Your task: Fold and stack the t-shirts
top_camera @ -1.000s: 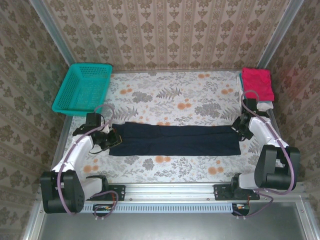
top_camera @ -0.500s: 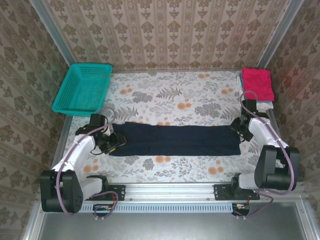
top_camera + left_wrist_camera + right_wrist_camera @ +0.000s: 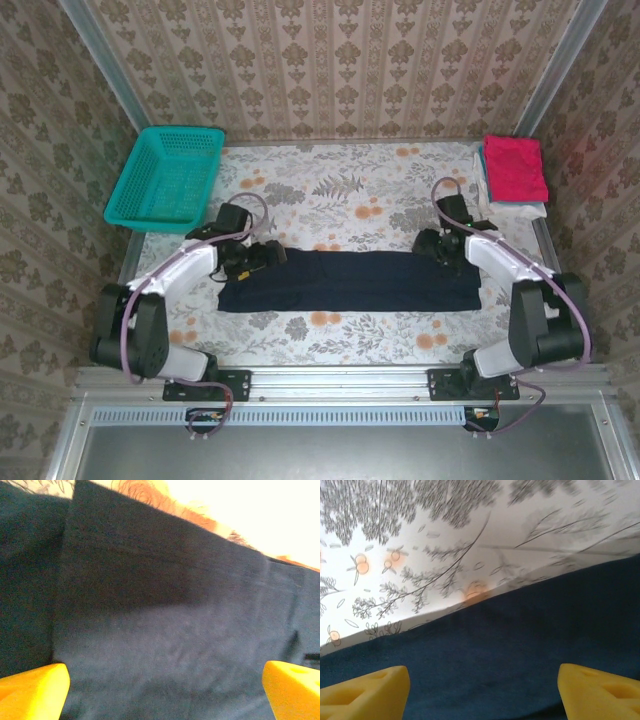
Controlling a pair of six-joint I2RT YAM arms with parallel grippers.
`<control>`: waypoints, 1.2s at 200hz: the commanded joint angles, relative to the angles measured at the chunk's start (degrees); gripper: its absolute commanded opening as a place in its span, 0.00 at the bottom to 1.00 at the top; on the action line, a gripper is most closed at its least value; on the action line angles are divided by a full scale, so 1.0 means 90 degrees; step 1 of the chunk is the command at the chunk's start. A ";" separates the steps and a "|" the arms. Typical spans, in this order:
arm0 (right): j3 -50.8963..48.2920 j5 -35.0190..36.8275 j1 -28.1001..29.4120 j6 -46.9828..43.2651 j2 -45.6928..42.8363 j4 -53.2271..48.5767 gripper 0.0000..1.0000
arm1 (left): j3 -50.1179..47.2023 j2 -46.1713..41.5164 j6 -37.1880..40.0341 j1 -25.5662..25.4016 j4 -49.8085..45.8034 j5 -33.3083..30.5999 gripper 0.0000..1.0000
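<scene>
Across the middle of the table (image 3: 330,200), you have the dark navy t-shirt (image 3: 350,281) lying flat as a long band that runs left to right on the flowered cover. Your left gripper (image 3: 265,254) is over the far left corner of that shirt. In the left wrist view its yellow fingertips (image 3: 32,690) stand wide apart at the lower corners, with navy cloth spread between them and nothing pinched. Your right gripper (image 3: 428,245) is at the shirt's far edge, near its right end. In the right wrist view its fingertips (image 3: 365,692) are spread somewhat less wide above the navy cloth, with the flowered cover beyond them, and they grip nothing. You cannot tell whether either pair touches the cloth. In the far right corner the magenta-pink t-shirt (image 3: 515,167) lies folded on top of the white t-shirt (image 3: 526,210), well apart from the navy one. The teal basket (image 3: 165,178) sits at the far left corner.
</scene>
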 commanded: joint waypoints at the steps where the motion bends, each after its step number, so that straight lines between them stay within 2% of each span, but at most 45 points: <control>1: -0.0066 -0.0385 0.0040 0.0479 0.0416 0.0401 0.79 | -0.0285 0.0347 -0.0305 0.0029 0.0609 0.0174 0.99; 20: -0.0042 -0.0173 0.0031 0.0465 0.0665 0.0290 0.79 | -0.0293 0.0833 -0.0214 0.0161 0.0872 0.0286 0.99; 44: -0.0038 -0.0176 -0.0046 0.0412 0.0789 0.0199 0.78 | 0.0503 0.1726 0.0263 0.0283 0.0721 0.0352 0.98; 85: -0.0226 -0.0348 -0.0017 0.0335 0.0756 0.0086 0.79 | 0.3352 0.3666 0.1490 0.0378 -0.0401 0.0188 0.99; 107: -0.0396 -0.0417 0.0058 0.0145 0.0569 0.0124 0.79 | 0.4955 0.4881 0.1839 0.0422 -0.0883 0.0344 0.99; 137: -0.0453 -0.0579 0.0245 -0.0079 0.0383 -0.0103 0.80 | 0.7219 0.6363 0.1912 0.0482 -0.1525 0.0602 0.99; 158: -0.0587 -0.1051 0.0495 0.0046 0.0330 -0.0051 0.81 | 0.8471 0.7185 0.1700 0.0560 -0.1734 0.0862 0.99; 172: -0.0522 -0.0725 0.0803 -0.0027 0.0326 -0.0315 0.81 | 0.9376 0.7702 0.1612 0.0579 -0.1926 0.1013 0.99; 187: -0.0494 -0.0853 0.0967 -0.0046 0.0313 -0.0319 0.81 | 1.0201 0.8141 0.1513 0.0581 -0.2055 0.1108 1.00; 217: -0.0427 -0.1500 0.1200 0.0010 0.0199 -0.0027 0.81 | 1.1174 0.8746 0.1149 0.0620 -0.1798 0.1426 1.00; 240: -0.0093 -0.1189 0.1251 -0.0384 -0.0107 -0.0193 0.82 | 1.1170 0.8601 0.1137 0.0601 -0.1644 0.1490 1.00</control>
